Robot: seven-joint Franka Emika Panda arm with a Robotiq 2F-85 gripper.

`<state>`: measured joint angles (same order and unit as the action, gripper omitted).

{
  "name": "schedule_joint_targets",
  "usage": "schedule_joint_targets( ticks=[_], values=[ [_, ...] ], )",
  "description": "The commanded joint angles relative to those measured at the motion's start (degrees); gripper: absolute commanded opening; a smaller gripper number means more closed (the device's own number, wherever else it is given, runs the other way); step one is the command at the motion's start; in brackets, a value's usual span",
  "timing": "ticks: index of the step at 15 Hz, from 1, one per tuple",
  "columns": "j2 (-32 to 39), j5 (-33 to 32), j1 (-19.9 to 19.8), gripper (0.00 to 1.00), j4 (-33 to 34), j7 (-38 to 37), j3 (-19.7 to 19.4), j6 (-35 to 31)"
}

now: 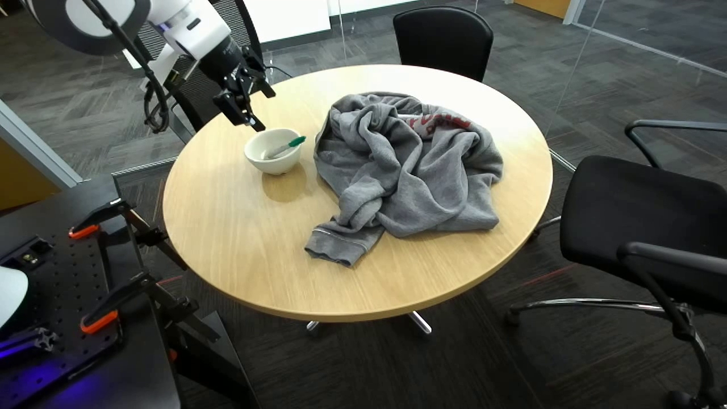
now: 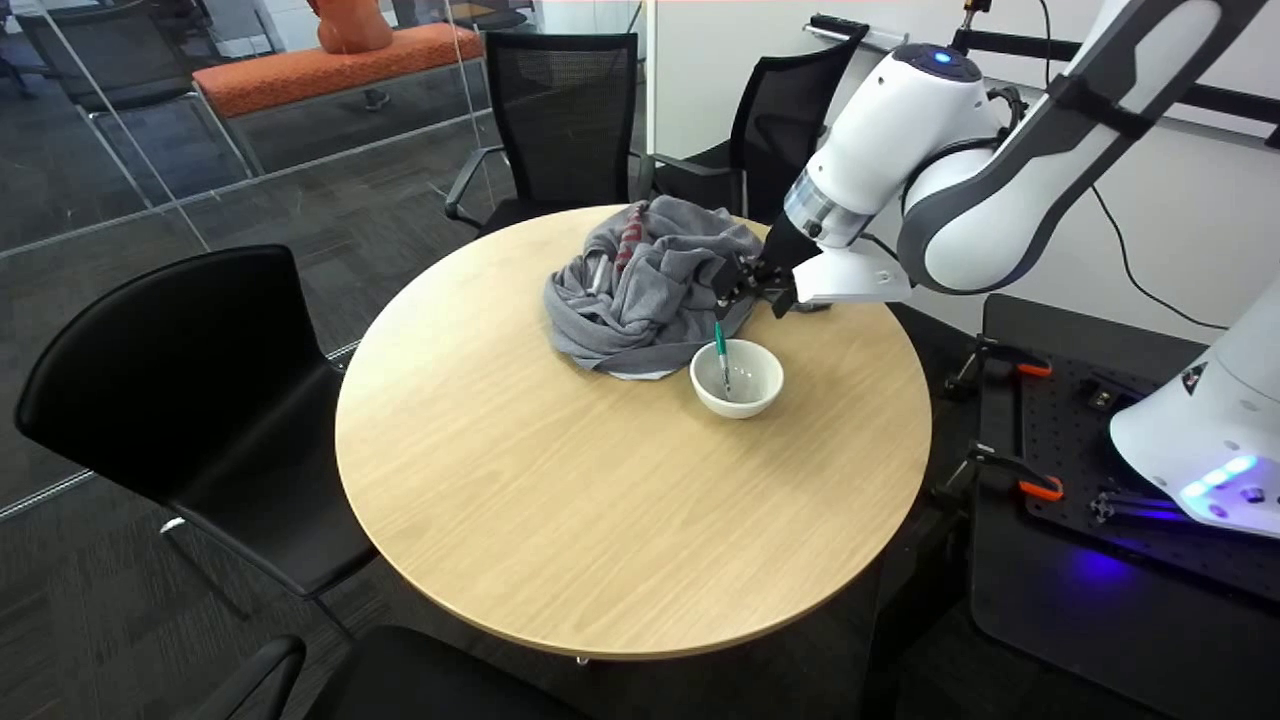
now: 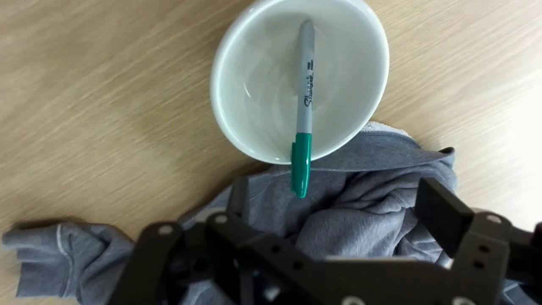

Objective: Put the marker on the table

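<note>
The marker, grey with a green cap, leans in a white bowl in both exterior views (image 1: 287,147) (image 2: 721,352). In the wrist view the marker (image 3: 304,101) lies across the bowl (image 3: 258,84), its cap over the rim. The bowl (image 1: 271,166) (image 2: 745,407) stands on the round light-wood table (image 1: 238,244) (image 2: 600,520) (image 3: 106,106). My gripper (image 1: 266,111) (image 2: 752,306) is open and empty above the table, close to the bowl. In the wrist view its two fingers (image 3: 332,197) stand wide apart, below the cap in the picture, not touching the marker.
A crumpled grey sweatshirt (image 1: 409,170) (image 2: 650,290) (image 3: 355,212) lies on the table beside the bowl. Black chairs (image 1: 642,210) (image 2: 200,400) stand around the table. The black robot stand (image 1: 142,352) (image 2: 1090,590) with orange-tipped clamps is beside the table.
</note>
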<state>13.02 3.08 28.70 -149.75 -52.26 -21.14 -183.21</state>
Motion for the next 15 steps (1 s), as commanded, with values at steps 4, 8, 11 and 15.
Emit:
schedule_joint_targets(
  ticks=[4,8,11,15],
  values=[
    [3.5,0.2,4.1,1.0,4.5,-3.7,-3.0,6.5],
    [6.3,0.5,4.4,1.0,6.9,-4.6,-2.3,9.3],
    [8.4,0.6,4.4,1.0,8.2,-5.0,-1.7,10.2],
    [10.1,0.3,3.7,0.74,8.9,-5.5,-1.0,10.4]
  ],
)
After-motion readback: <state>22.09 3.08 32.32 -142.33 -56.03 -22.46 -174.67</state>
